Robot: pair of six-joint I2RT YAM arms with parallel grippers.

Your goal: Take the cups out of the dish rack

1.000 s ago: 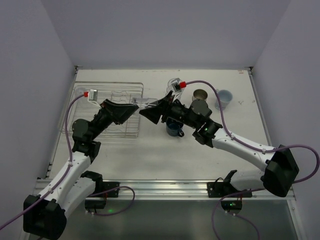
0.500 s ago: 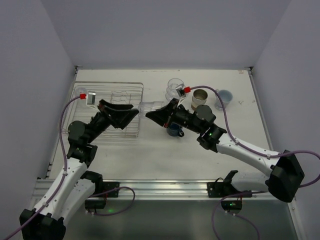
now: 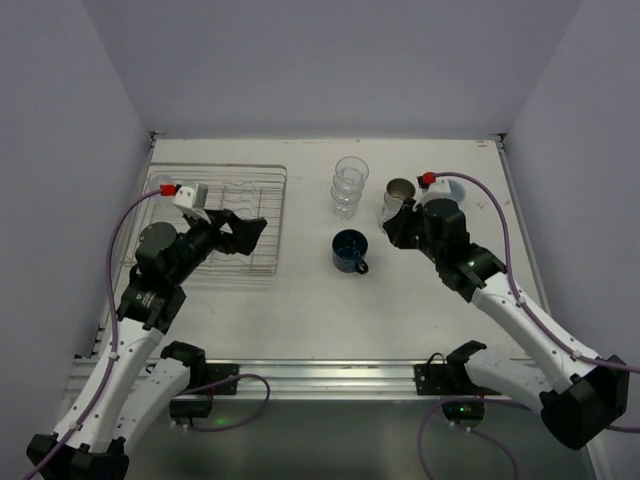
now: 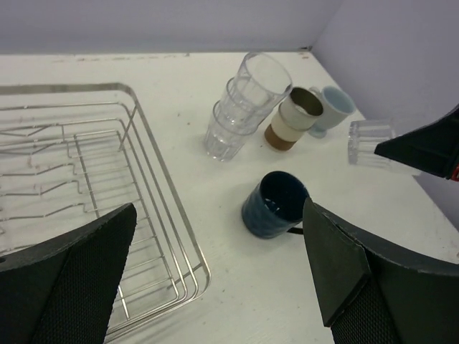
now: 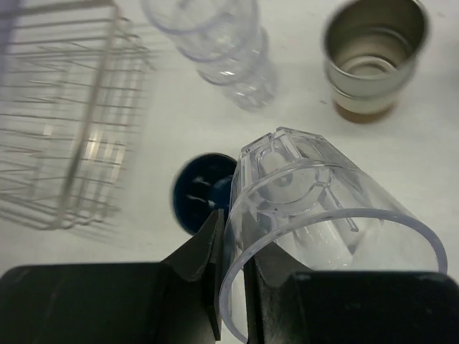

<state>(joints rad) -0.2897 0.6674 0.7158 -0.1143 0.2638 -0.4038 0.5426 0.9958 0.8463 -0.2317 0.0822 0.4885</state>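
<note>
Silver wire of the dish rack (image 3: 220, 167) looks nearly bare from above, with a clear cup still visible in its back left corner. The left gripper (image 3: 240, 228) hovers over its right side. A stack of clear tumblers (image 3: 350, 186), a tan cup (image 3: 399, 193) and a dark blue mug (image 3: 348, 250) stand on the table (image 3: 300, 300), well apart from the rack. The right gripper (image 3: 403, 222) sits just beside the tan cup.

From the left wrist, its own jaws gape wide and hold nothing. A pale blue cup (image 4: 334, 107) stands just beside the tan one.

From the right wrist, the jaws pinch the wall of a clear tumbler (image 5: 315, 215), tilted above the table near the mug. The step in hand looks like setting down the clear tumbler. Next it likely needs turning upright and lowering onto the table or the stack before the jaws let go.
</note>
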